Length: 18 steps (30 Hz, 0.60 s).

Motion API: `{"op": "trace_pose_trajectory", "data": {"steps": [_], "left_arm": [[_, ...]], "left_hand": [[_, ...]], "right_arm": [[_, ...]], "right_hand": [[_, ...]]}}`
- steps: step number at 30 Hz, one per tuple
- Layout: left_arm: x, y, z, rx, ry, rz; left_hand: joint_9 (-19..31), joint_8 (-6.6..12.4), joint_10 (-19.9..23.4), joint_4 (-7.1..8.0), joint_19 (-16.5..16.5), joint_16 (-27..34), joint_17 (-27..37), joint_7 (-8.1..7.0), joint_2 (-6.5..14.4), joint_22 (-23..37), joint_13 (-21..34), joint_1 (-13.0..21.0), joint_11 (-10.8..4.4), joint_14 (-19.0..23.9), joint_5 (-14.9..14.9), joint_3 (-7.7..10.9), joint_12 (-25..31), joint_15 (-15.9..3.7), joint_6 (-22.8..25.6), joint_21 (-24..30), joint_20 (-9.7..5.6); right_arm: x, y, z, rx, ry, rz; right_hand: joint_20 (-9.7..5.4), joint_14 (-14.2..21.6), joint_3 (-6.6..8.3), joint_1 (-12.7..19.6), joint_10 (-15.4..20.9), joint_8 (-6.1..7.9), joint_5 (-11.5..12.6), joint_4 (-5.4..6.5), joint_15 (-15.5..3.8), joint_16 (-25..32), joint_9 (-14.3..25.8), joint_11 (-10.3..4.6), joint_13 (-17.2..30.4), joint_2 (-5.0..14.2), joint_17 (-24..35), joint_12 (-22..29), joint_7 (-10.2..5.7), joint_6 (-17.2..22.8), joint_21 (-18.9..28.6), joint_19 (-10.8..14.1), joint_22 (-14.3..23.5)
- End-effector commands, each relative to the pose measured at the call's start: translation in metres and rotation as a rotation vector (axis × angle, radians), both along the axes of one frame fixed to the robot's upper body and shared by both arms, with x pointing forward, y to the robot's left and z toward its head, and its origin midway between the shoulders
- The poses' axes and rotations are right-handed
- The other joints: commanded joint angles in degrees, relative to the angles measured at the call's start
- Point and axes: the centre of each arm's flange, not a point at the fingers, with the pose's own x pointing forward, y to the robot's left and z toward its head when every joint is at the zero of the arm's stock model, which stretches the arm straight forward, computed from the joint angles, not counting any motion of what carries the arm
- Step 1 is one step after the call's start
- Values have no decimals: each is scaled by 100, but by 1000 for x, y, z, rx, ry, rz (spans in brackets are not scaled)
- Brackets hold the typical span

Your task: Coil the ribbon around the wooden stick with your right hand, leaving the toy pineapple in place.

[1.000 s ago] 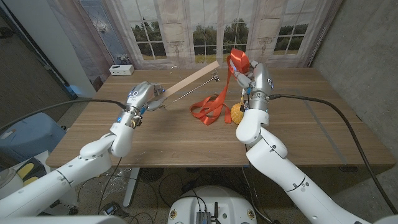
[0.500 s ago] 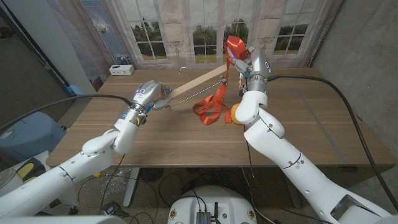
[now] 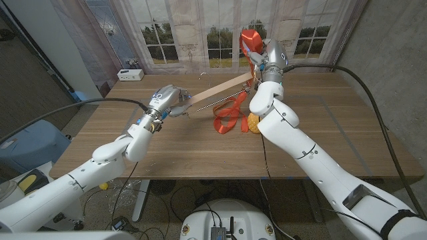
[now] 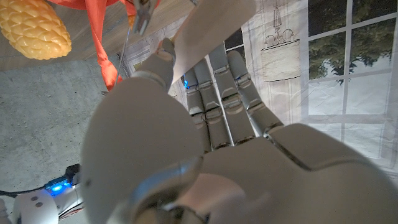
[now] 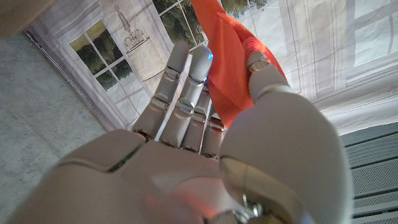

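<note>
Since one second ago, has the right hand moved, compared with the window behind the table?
Yes. The right hand, holding the ribbon, has risen and shifted toward the robot's left; against the window it now sits higher than before.

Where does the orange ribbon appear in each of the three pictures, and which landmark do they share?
Head view: ribbon hangs from the raised right hand to a heap on the table.
Left wrist view: ribbon beside the toy pineapple.
Right wrist view: ribbon held in the hand.
Shared landmark: the window-print backdrop.
</note>
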Motion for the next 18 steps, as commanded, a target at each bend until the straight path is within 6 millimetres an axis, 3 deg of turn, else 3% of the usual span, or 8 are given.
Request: {"op": "trace_pose_trajectory", "data": {"steps": [1,9,18], "left_arm": [[5,-11,6,31,-12,-23],[10,-11,10,34,-6,-11],[21,-13,18,29,-1,4]], "left_hand": [[531,21,383,2,-26,-29,15,-362,706,0,37,639,-370,1093,65,123,-17,-1319,358,31,-229],[532,16,392,4,-43,-59,34,-351,708,0,37,638,-363,1105,65,125,-35,-1320,352,49,-230],[536,22,400,6,-62,-98,46,-346,711,1,47,637,-381,1115,65,126,-48,-1320,366,68,-231]], "right_arm": [[22,4,36,16,-11,-32],[28,12,47,2,-38,-8],[7,35,42,-54,-103,48]], "right_hand": [[-11,23,309,285,1099,30,17,258,-97,-33,560,-189,1129,323,4,499,175,1550,63,-24,10],[-13,32,326,278,1120,12,20,257,-89,-33,560,-186,1128,315,14,504,175,1567,109,-43,-4],[-12,99,382,260,1195,33,59,246,-101,-18,588,-198,1150,273,56,540,195,1690,198,-53,-31]]}}
